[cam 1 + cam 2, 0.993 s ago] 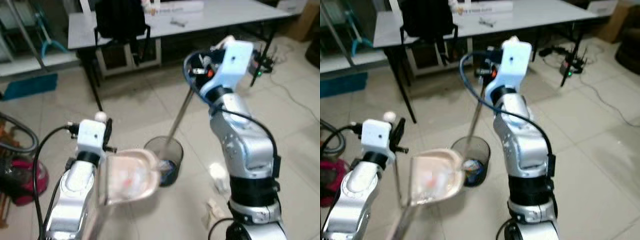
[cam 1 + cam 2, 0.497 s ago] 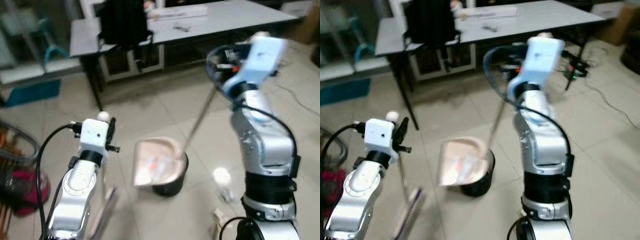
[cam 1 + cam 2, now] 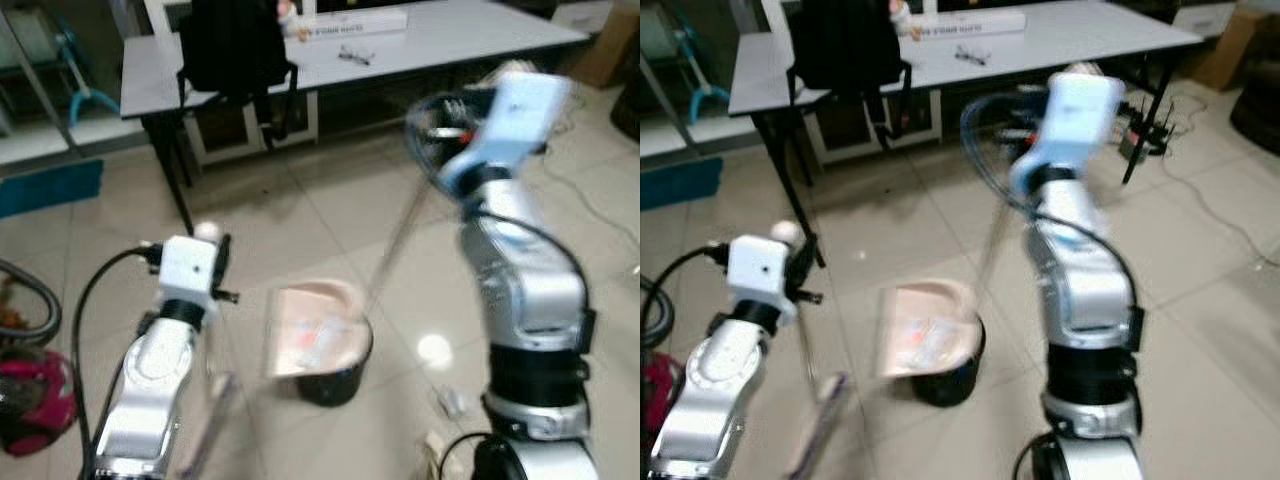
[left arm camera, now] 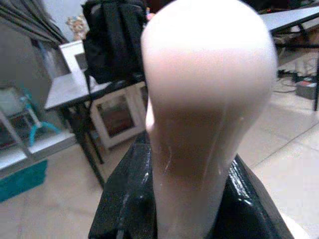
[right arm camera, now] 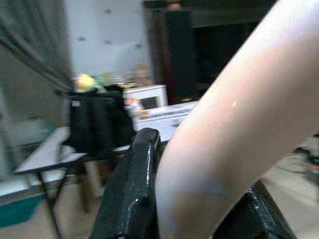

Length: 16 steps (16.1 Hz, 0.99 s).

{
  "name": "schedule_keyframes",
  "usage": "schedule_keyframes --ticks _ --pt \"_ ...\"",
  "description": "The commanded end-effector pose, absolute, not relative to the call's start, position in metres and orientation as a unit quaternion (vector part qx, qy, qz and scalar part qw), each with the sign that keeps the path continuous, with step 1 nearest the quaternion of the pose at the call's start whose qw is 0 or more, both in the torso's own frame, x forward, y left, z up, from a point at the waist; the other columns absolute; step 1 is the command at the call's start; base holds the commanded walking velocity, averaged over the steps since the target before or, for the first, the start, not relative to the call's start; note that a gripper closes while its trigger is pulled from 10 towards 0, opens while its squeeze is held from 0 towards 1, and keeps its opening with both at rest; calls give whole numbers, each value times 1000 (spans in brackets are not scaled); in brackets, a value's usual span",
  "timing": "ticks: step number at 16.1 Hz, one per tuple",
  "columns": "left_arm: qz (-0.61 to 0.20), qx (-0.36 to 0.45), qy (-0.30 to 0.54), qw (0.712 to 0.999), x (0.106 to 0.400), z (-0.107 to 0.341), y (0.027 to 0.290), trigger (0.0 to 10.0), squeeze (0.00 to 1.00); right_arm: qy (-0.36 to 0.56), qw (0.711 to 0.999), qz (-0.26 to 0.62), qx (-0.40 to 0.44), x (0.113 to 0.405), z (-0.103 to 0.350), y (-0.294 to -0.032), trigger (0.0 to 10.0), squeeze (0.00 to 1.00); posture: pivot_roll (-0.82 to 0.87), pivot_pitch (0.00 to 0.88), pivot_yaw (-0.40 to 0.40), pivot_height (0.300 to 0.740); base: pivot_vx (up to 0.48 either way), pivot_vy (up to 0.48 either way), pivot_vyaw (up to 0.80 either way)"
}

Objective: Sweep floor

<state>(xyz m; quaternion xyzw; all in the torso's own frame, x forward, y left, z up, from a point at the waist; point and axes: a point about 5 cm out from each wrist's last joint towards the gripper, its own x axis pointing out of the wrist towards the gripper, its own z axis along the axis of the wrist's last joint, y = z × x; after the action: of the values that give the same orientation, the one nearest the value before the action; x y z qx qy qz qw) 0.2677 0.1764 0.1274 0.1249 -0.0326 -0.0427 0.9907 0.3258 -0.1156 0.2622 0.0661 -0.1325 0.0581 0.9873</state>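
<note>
While the pink dustpan point(image 3: 312, 330) hangs tilted over the mouth of the small black waste bin point(image 3: 335, 375), with scraps of litter lying in its tray, its long thin handle point(image 3: 400, 235) slants up to the right gripper point(image 5: 199, 199), whose black fingers point(image 5: 132, 194) are clamped round the pale grip at the handle's top. The bin stands on the light tiled floor point(image 3: 300, 215) between the robot's two silver arms. To the left, the left gripper point(image 4: 189, 209) is closed on the rounded pale-pink end of the broom handle point(image 4: 207, 104), and the thin broom shaft point(image 3: 805, 335) drops from it to the broom head point(image 3: 210, 420), which shows as a blur low beside the left arm, near the floor and apart from the bin. A few small bits of rubbish point(image 3: 450, 400) lie on the tiles just beside the robot's right side. Further off, a grey table point(image 3: 470, 35) on black legs runs across the back of the room, with a black backpack point(image 3: 232, 45) sitting on its left end and a pair of glasses point(image 3: 355, 55) and a long white box point(image 3: 350, 20) on its top. Black cables point(image 3: 1200, 185) trail over the floor at the right, and at the far left edge sits a red and grey vacuum cleaner point(image 3: 35, 400) with its dark hose point(image 3: 45, 310) looping above it.
</note>
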Motion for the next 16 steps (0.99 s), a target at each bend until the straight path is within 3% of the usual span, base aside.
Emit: schedule_keyframes --ticks 1,5,16 --pt "-51 132 -53 988 270 137 172 10000 0 -167 982 47 69 323 276 -123 10000 0 -81 0 84 740 349 0 0" --pt "-51 130 -56 989 269 137 172 10000 0 -170 982 37 68 323 274 -126 10000 0 -79 0 81 740 348 0 0" --pt "-42 134 -54 989 268 133 172 10000 0 -234 970 58 -7 317 281 -120 10000 0 -77 0 69 740 0 0 0"
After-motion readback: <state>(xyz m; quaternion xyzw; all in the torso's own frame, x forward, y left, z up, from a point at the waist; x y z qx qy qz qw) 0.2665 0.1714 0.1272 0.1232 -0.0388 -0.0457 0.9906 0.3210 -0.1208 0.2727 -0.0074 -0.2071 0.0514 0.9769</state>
